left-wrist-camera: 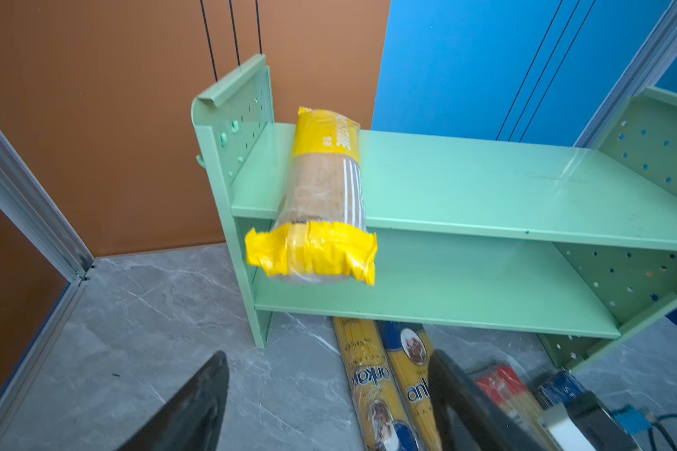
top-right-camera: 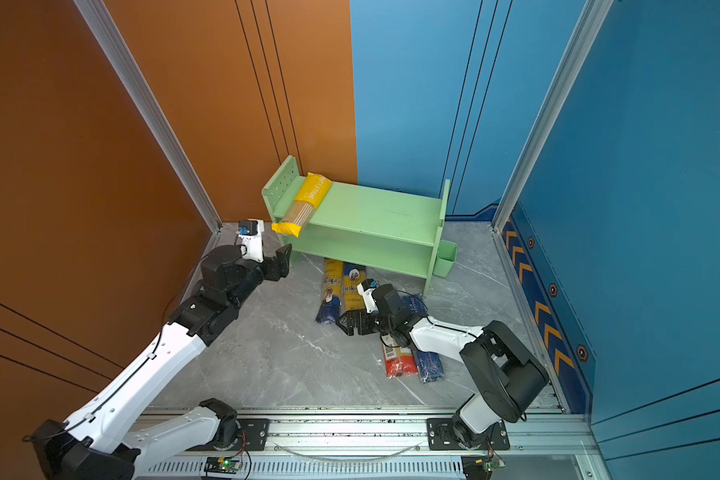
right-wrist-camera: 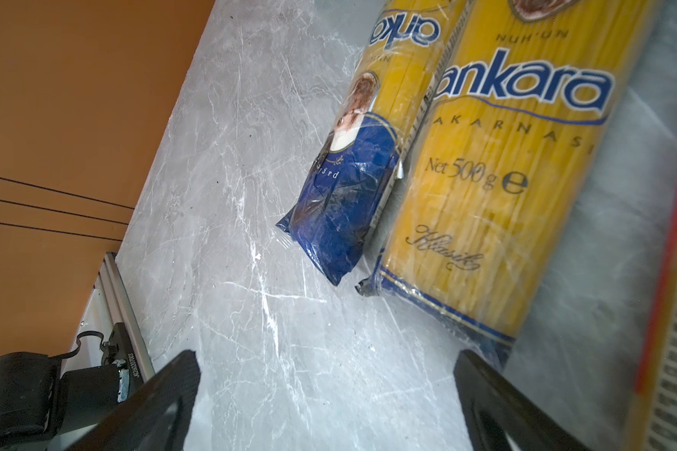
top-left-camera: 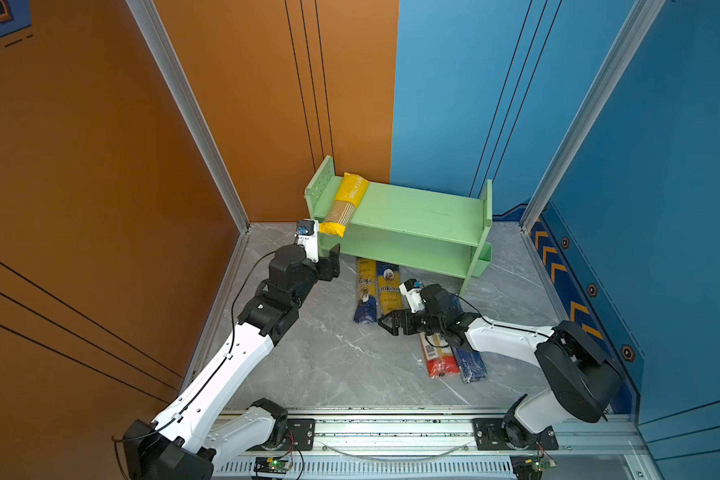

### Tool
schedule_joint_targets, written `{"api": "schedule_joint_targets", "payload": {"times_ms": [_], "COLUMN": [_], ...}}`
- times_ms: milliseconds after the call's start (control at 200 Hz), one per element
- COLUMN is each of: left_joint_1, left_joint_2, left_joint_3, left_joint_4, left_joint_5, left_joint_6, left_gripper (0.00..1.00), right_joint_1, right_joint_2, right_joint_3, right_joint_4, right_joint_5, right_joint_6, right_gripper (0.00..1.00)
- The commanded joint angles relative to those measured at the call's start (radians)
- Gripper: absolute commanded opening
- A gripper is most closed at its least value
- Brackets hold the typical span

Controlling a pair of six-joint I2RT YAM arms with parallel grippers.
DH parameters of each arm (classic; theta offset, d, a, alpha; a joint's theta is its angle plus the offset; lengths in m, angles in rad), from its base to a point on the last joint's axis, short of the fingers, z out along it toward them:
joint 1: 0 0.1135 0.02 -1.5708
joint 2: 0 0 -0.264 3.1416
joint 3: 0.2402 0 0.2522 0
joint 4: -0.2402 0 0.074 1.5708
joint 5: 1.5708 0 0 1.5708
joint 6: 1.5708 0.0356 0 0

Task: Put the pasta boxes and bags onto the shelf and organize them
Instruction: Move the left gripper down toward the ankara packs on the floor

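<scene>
One yellow pack on the shelf; below, two ankara packs, a red-ended pack and a blue pack (both half-covered by the right arm). The left gripper and right gripper are spread wide, empty.

Left fingers spread, empty, aloft; right fingers spread, empty, low

grey marble-look table. orange wall panels back-left, blue wall panels back-right, seam near the middle of the back edge. aluminium posts rise from both back corners. dark blue strip with orange chevrons along the right edge. aluminium rail along the front edge.
</scene>
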State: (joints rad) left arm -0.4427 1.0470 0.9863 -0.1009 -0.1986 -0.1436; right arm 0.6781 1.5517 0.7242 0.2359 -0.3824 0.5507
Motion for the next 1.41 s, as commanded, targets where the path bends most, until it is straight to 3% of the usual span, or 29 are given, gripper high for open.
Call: {"api": "schedule_joint_targets", "payload": {"times_ms": [0, 436, 696, 791, 1151, 1207, 1232, 1402], "left_joint_1": [-0.033, -0.209, -0.277, -0.290, -0.304, -0.305, -0.305, -0.309], "left_joint_2": [-0.029, -0.054, -0.028, -0.014, 0.098, 0.120, 0.129, 0.181], "left_joint_3": [-0.048, -0.221, -0.325, -0.361, -0.390, -0.397, -0.399, -0.410], "left_joint_4": [-0.029, -0.039, -0.023, 0.011, 0.099, 0.117, 0.124, 0.159], "left_joint_5": [-0.020, -0.067, -0.127, -0.139, -0.126, -0.120, -0.122, -0.131], "left_joint_6": [-0.035, -0.149, -0.282, -0.324, -0.402, -0.423, -0.430, -0.476], "left_gripper": [0.80, 0.80, 0.81, 0.91, 0.91, 0.93, 1.00, 0.98], "right_joint_1": [0.000, 0.003, 0.003, 0.003, -0.001, -0.003, -0.003, -0.008], "right_joint_2": [-0.015, -0.076, -0.090, -0.089, -0.101, -0.105, -0.105, -0.113], "right_joint_3": [0.002, -0.014, -0.019, -0.020, -0.032, -0.034, -0.036, -0.040], "right_joint_4": [-0.035, -0.104, -0.128, -0.132, -0.138, -0.139, -0.139, -0.144], "right_joint_5": [0.002, 0.064, 0.103, 0.106, 0.116, 0.117, 0.118, 0.118], "right_joint_6": [-0.011, -0.024, -0.033, -0.034, -0.035, -0.035, -0.035, -0.037], "right_gripper": [1.00, 1.00, 1.00, 1.00, 1.00, 1.00, 1.00, 1.00]}}
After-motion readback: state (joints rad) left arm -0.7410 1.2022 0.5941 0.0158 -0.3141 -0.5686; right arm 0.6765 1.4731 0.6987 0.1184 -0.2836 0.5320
